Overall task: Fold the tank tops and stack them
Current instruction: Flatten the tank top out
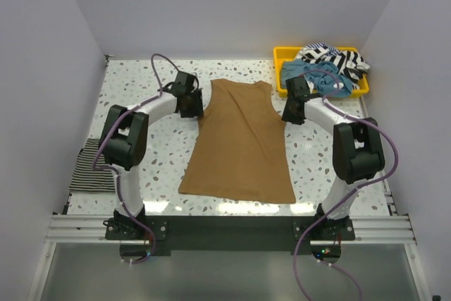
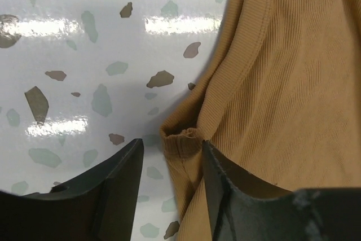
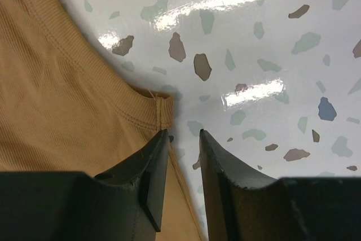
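A robotics lab test cell rather than a home. Plain pale walls [image 1: 232,5] box in three sides of a glossy white surface flecked with grey and brown terrazzo chips [image 1: 141,75], which mirrors bright overhead lights. Along the near edge runs a silver slotted aluminium rail [image 1: 232,225], where two white-and-black robot arms, left [image 1: 130,139] and right [image 1: 352,146], are bolted, trailing purple cables [image 1: 156,68]. The only household items are a tan-brown ribbed tank top [image 1: 239,139] lying flat, a folded black-and-white striped top [image 1: 91,167], and a yellow plastic tray [image 1: 278,53] of crumpled clothes.
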